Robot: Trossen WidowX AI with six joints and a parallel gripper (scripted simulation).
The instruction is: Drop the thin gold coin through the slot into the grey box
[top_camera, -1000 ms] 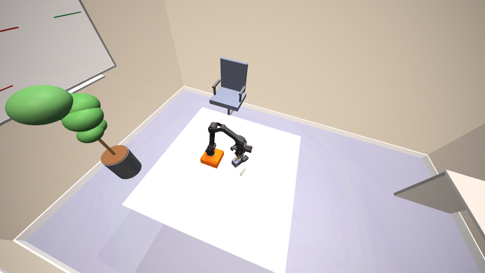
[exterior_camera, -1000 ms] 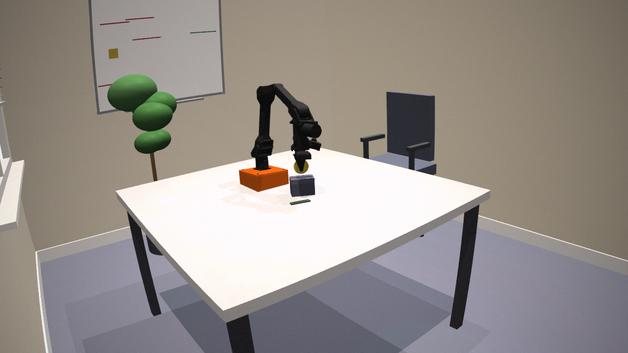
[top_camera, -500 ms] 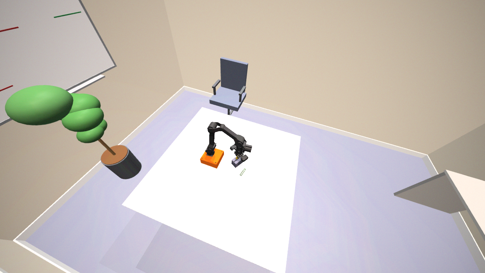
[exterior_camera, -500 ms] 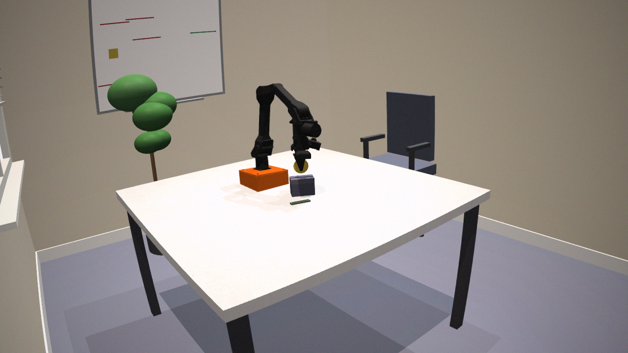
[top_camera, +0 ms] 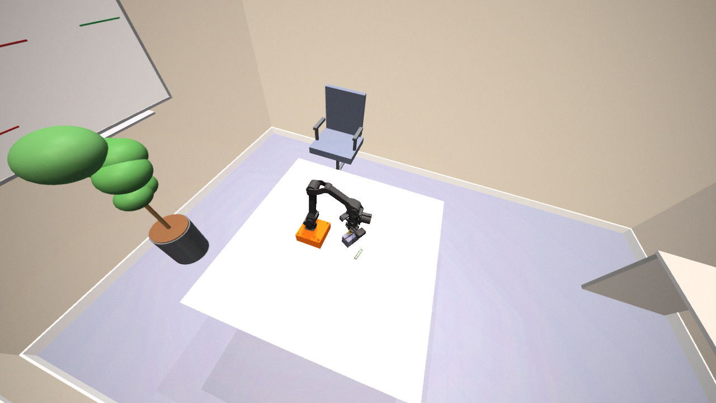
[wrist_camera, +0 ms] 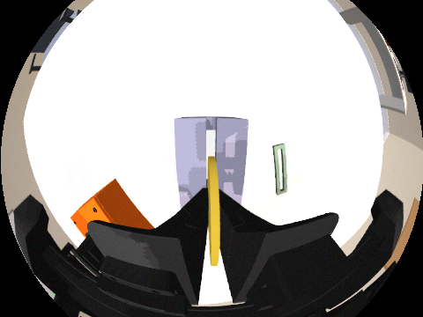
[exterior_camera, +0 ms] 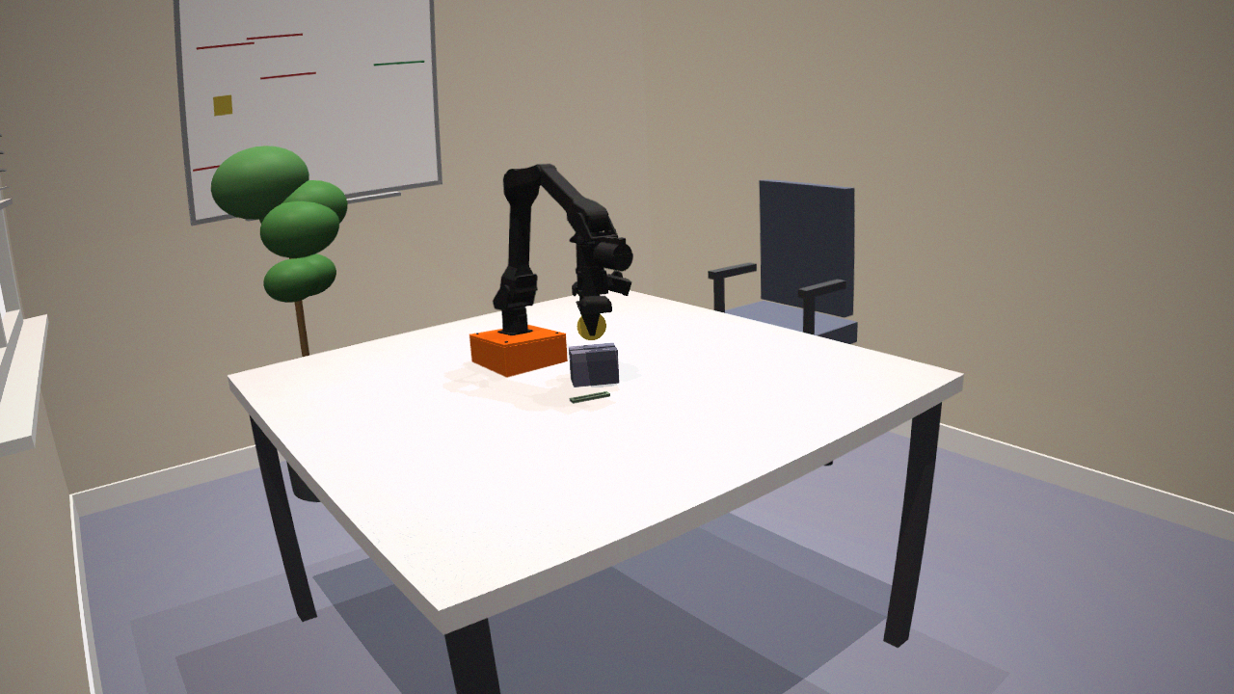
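My gripper (wrist_camera: pixel 210 194) (exterior_camera: pixel 592 331) is shut on the gold coin (wrist_camera: pixel 213 220) (exterior_camera: pixel 600 328), which stands on edge between the fingertips. In the exterior view the coin hangs a little above the grey box (exterior_camera: pixel 593 365) (wrist_camera: pixel 189 145) (top_camera: pixel 348 241), with a gap between them. In the wrist view the coin overlaps the box's slot (wrist_camera: pixel 211 143) and runs nearly in line with it; the slot's nearer part is hidden by the coin and fingers. The green holder (wrist_camera: pixel 285 169) (exterior_camera: pixel 590 396) (top_camera: pixel 358 254) lies beside the box with nothing in it.
The orange base block (top_camera: pixel 312 234) (exterior_camera: pixel 518 354) (wrist_camera: pixel 106 211) of the arm stands beside the box on the white table (top_camera: pixel 300 290) (exterior_camera: pixel 518 466). A chair (top_camera: pixel 345 110) (exterior_camera: pixel 806 250) stands behind the table, and a potted plant (top_camera: pixel 179 240) stands to its left.
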